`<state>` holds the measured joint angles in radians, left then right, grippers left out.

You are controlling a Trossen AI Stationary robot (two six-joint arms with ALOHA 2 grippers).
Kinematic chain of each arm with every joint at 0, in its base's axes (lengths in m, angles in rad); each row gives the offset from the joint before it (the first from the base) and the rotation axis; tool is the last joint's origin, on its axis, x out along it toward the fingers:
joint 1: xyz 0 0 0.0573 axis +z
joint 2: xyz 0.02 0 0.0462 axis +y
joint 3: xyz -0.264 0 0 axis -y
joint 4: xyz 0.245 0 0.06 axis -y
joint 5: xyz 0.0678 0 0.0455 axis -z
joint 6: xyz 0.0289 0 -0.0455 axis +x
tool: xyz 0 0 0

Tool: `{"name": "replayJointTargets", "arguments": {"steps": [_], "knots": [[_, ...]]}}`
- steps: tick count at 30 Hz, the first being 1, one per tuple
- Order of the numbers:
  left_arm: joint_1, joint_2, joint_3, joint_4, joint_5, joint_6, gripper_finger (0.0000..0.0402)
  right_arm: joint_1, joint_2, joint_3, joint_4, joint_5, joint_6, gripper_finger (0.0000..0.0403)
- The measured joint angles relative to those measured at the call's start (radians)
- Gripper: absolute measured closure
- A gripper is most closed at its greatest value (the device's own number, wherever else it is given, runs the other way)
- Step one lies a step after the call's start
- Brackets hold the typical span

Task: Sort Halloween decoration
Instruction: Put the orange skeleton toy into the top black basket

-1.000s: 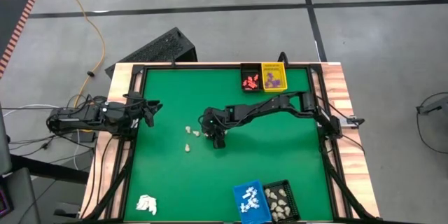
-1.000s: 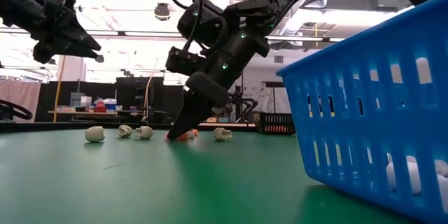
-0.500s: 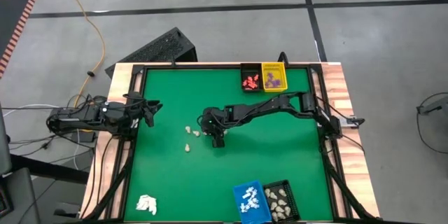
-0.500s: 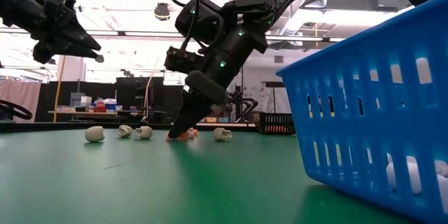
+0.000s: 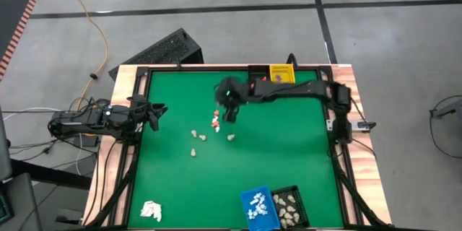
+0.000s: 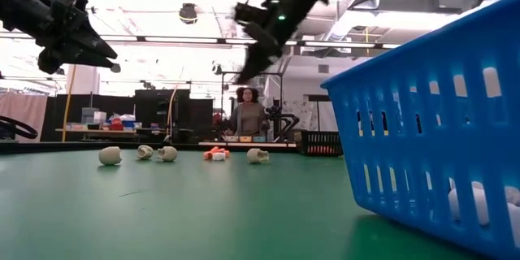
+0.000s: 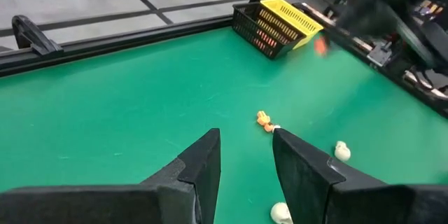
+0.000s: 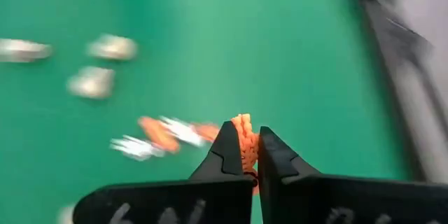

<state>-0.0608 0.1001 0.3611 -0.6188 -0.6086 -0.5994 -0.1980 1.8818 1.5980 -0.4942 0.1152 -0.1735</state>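
- The green tabletop (image 5: 274,159) filled the lower middle of the frame, seen from above.
- The right arm reached across from 3 o'clock toward 12 o'clock; the left arm waited at 9 o'clock.
- A blue basket (image 5: 258,208) with white pieces and a black basket (image 5: 291,206) with cream ones sat side by side at 6 o'clock.
- A yellow basket (image 5: 282,75) and a dark basket (image 7: 260,31) stood together at 12 o'clock.
- A white lump (image 5: 151,210) lay at 7 o'clock.
- The right tool (image 8: 243,155), lifted above the tabletop near 12 o'clock, was pinched on an orange piece (image 8: 245,136).
- The left tool (image 7: 245,157) hung over the 9 o'clock edge, fingers parted narrowly, holding nothing.
- Loose on the tabletop near the centre: a short row of orange and white pieces (image 5: 215,123), with cream pieces (image 5: 194,152) scattered just beside it toward 7 o'clock and one (image 5: 231,136) toward 5 o'clock.
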Motion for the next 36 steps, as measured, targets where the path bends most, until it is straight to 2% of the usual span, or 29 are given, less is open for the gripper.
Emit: {"name": "replayJointTargets", "arguments": {"steps": [5, 8, 14, 20, 25, 30, 36], "knots": [[0.0, 0.0, 0.0, -0.001, 0.0, 0.0, 0.0281, -0.115, -0.088, -0.002, -0.162, 0.173, 0.073, 0.0393], [0.0, 0.0, 0.0, -0.001, -0.001, 0.0, 0.0281, -0.191, -0.13, 0.0, -0.233, 0.2, 0.11, 0.0393], [0.0, 0.0, 0.0, -0.001, 0.0, -0.004, 0.0281, -0.325, -0.125, -0.007, -0.313, 0.174, 0.174, 0.0393], [0.0, 0.0, 0.0, -0.001, 0.0, -0.004, 0.0281, -0.396, -0.125, -0.108, -0.236, 0.07, 0.2, 0.0394], [0.0, 0.0, 0.0, -0.001, 0.0, -0.004, 0.0281, -0.415, -0.126, -0.212, -0.174, 0.062, 0.214, 0.0392], [0.0, 0.0, 0.0, -0.001, 0.0, -0.004, 0.0281, -0.414, -0.126, -0.277, -0.103, 0.052, 0.221, 0.0361], [0.0, 0.0, 0.0, -0.001, 0.0, -0.015, 0.0281, -0.413, -0.126, -0.295, -0.054, 0.012, 0.224, 0.0296]]}}
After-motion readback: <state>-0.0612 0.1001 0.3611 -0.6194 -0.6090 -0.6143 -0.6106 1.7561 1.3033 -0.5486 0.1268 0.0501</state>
